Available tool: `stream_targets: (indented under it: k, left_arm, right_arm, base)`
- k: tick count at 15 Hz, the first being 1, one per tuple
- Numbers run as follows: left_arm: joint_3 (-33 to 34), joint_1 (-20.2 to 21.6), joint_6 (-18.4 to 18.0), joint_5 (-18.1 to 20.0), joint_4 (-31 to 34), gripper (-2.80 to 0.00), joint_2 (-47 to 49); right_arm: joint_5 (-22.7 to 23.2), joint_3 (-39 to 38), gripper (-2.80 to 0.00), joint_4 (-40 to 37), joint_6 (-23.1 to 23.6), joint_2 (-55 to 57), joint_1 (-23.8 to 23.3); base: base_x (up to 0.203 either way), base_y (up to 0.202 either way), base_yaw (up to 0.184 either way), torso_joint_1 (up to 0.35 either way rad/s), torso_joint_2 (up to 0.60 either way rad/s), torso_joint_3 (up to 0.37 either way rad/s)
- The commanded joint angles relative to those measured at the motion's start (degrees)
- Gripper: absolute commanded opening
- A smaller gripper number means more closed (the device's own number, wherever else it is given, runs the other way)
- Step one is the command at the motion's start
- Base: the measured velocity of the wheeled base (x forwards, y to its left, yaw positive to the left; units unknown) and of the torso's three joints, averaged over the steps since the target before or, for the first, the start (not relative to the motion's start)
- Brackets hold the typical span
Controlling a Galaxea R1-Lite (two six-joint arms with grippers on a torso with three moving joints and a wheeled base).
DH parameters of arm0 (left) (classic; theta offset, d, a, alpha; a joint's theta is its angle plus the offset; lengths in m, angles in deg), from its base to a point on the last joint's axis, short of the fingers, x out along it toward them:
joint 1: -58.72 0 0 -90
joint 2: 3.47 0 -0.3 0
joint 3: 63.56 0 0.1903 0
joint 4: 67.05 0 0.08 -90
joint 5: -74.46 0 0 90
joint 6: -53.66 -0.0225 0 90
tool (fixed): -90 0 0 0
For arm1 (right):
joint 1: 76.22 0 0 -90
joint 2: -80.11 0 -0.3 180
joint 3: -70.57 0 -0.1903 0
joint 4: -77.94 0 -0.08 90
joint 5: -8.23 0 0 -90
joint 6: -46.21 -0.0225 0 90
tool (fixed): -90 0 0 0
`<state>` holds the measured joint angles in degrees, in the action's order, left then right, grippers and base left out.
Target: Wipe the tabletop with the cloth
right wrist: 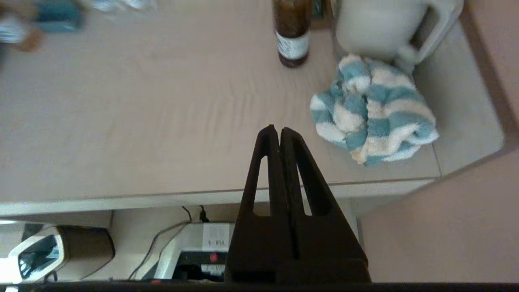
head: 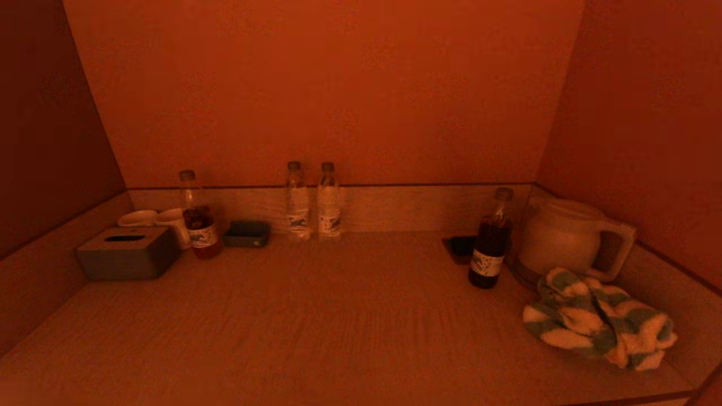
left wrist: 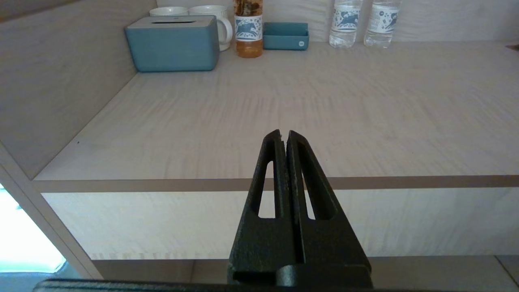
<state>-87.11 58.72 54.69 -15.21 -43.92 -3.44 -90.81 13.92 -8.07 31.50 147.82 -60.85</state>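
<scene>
A crumpled blue-and-white striped cloth (head: 601, 318) lies on the wooden tabletop (head: 338, 316) at the front right, just in front of the kettle; it also shows in the right wrist view (right wrist: 373, 111). My right gripper (right wrist: 279, 129) is shut and empty, held above the table's front edge, short of the cloth and beside it. My left gripper (left wrist: 283, 132) is shut and empty, held before the front edge on the left side. Neither gripper shows in the head view.
A white kettle (head: 564, 237) and a dark bottle (head: 491, 242) stand behind the cloth. Two water bottles (head: 313, 203) stand at the back wall. A tissue box (head: 128, 254), mugs (head: 163, 221), a tea bottle (head: 198, 217) and a small tray (head: 247, 233) sit back left. Walls close both sides.
</scene>
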Motion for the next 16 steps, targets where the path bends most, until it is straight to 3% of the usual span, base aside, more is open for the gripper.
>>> stream_targets:
  k: [1, 5, 9, 11, 13, 16]
  left_arm:
    - [0.01, 0.0, 0.02, 0.02, -0.02, -2.8, -0.02]
    - [0.01, 0.0, 0.02, 0.02, -0.02, -2.8, -0.02]
    - [0.01, -0.07, 0.02, 0.02, -0.02, -2.8, -0.02]
    - [0.01, -0.09, 0.02, 0.02, -0.02, -2.8, -0.02]
    - [0.01, 0.0, 0.02, 0.02, -0.02, -2.8, -0.02]
    - [0.01, 0.0, 0.02, 0.02, -0.02, -2.8, -0.02]
  right_arm:
    - [2.29, -0.43, -2.8, -0.28, 2.77, -5.25, 0.09]
    - [2.34, -0.6, -2.8, -0.28, 2.96, -5.64, 0.08]
    - [0.65, -1.18, -2.8, -0.26, 3.23, -16.97, -1.35]
    - [-1.19, -1.11, -2.8, 0.47, 4.92, -19.54, -5.24]
    - [-1.18, -1.08, -2.8, 0.91, 5.62, -20.05, -6.1]
    - [1.27, -0.93, -2.8, 2.93, 7.67, -22.57, -15.69]
  base:
    - [0.0, 0.0, 0.0, 0.0, 0.0, 0.0]
    - [0.0, 0.0, 0.0, 0.0, 0.0, 0.0]
    - [0.0, 0.0, 0.0, 0.0, 0.0, 0.0]
    - [0.0, 0.0, 0.0, 0.0, 0.0, 0.0]
    - [0.0, 0.0, 0.0, 0.0, 0.0, 0.0]
    - [0.0, 0.0, 0.0, 0.0, 0.0, 0.0]
